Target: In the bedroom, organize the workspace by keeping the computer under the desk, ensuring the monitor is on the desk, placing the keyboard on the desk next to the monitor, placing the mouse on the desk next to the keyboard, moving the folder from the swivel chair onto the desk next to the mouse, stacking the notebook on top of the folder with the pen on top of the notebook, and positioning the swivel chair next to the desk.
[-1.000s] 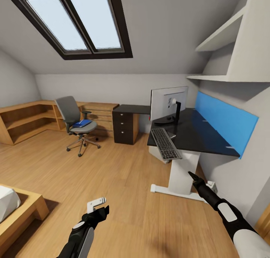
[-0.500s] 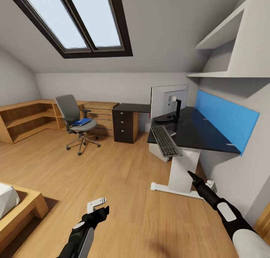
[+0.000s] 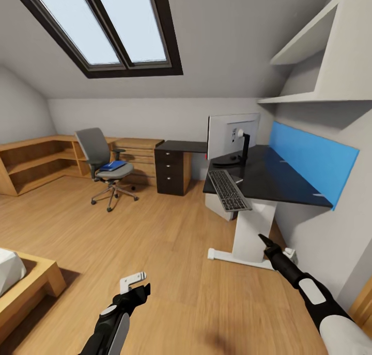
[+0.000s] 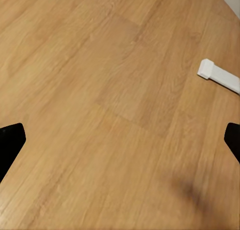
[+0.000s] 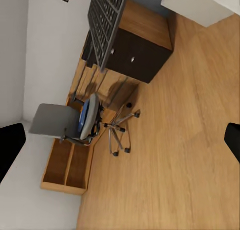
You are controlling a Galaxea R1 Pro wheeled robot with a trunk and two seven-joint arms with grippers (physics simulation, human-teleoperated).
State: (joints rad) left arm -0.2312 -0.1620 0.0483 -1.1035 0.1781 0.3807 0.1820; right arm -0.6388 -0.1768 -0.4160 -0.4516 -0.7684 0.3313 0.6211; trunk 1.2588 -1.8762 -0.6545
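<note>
head view shows the folder (image 3: 112, 165) lying flat on the seat of the swivel chair (image 3: 103, 168), which stands well apart from the table (image 3: 274, 182), past the dark drawer cabinet (image 3: 170, 172). the monitor (image 3: 232, 136) and keyboard (image 3: 228, 190) rest on the table, the keyboard overhanging its near edge. the folder looks thin, light and slightly flexible, likely slick; pinching its free edge over the seat front seems best. the left end effector (image 3: 135, 287) and right end effector (image 3: 267, 244) both hang empty, fingers spread in the wrist views.
</note>
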